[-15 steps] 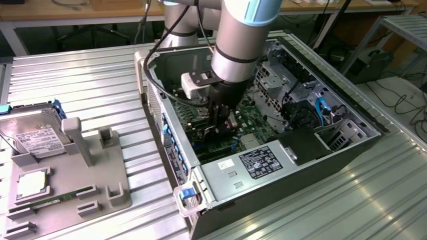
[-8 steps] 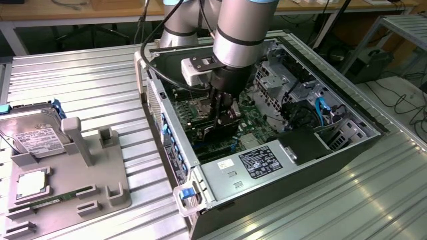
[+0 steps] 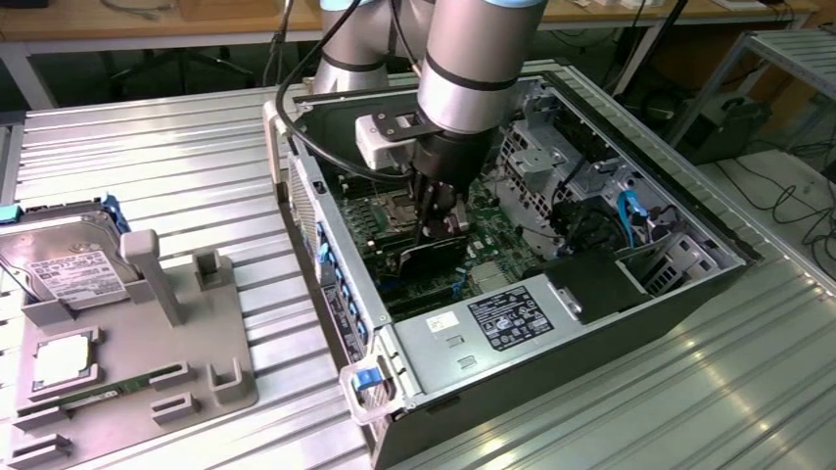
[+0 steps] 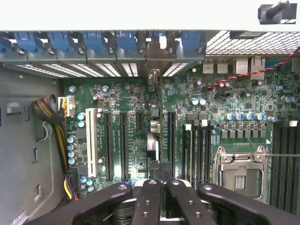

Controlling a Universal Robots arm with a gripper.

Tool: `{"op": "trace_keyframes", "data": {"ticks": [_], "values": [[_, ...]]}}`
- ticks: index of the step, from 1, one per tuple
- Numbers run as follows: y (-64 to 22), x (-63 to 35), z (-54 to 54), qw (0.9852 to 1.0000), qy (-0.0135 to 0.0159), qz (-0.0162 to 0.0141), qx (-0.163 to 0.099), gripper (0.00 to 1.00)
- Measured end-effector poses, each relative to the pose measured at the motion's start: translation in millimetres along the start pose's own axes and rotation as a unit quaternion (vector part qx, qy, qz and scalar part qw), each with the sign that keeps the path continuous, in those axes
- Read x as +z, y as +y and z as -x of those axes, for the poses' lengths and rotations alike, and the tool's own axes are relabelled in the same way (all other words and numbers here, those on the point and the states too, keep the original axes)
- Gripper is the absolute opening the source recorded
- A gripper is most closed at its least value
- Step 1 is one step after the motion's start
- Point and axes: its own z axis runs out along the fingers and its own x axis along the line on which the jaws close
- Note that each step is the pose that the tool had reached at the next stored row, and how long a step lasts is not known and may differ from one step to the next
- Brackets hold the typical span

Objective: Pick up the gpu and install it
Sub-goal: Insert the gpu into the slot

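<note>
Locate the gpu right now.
In the exterior view the gpu is inside the open computer case, standing on edge over the motherboard, directly under the shut gripper that grips it.

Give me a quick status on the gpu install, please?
Gripper shut on the gpu, inside the open computer case. Card upright over the motherboard slots. Nothing blocking.

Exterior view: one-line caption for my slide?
Grey robot arm's fingers shut on thin black gpu card inside open black computer case.
</note>
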Motion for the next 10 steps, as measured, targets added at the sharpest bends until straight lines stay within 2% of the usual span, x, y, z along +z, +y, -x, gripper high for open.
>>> {"op": "trace_keyframes", "data": {"ticks": [10], "values": [[0.0,0.0,0.0,1.0,0.0,0.0,0.0,0.11]]}}
